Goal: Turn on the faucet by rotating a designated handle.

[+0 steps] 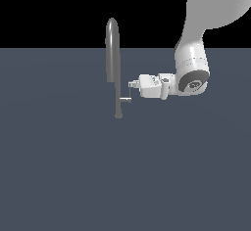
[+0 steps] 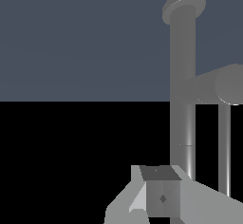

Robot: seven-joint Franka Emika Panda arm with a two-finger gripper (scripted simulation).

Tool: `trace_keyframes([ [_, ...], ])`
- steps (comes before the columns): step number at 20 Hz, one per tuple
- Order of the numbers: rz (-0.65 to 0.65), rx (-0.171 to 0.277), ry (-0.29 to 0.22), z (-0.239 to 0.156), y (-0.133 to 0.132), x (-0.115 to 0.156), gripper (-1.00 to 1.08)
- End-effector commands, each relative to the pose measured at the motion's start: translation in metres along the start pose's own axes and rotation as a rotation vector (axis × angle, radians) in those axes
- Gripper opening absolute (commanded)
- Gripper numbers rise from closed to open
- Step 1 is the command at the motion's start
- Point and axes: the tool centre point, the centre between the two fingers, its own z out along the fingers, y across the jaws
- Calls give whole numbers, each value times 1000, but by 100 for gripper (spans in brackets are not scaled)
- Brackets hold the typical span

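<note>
Silvery, stiff and tiny, the handle (image 1: 126,99) juts from the faucet (image 1: 113,54) stem; my pincer (image 1: 131,84) hangs just above it, and I cannot tell whether it is open. I'd push the rod tip.

The exterior view stands back from the scene and looks slightly down across a flat slate-blue floor (image 1: 73,176), black above its far edge. It takes in side-on the tall slim grey metal faucet post with a rounded top (image 1: 112,49) and the white arm reaching in from the exterior view's right. The wrist view sits very near, looking past the pale grey gripper (image 2: 161,197) at the same faucet post (image 2: 182,76) and its short pale silvery handle stub (image 2: 223,85), both in the right part of the frame.
</note>
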Motion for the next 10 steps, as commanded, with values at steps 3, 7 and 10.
trace_keyframes([
  [3,0,0,0,0,4,-1,-100],
  [7,0,0,0,1,13,-4,-100],
  [10,0,0,0,0,19,-7,-100],
])
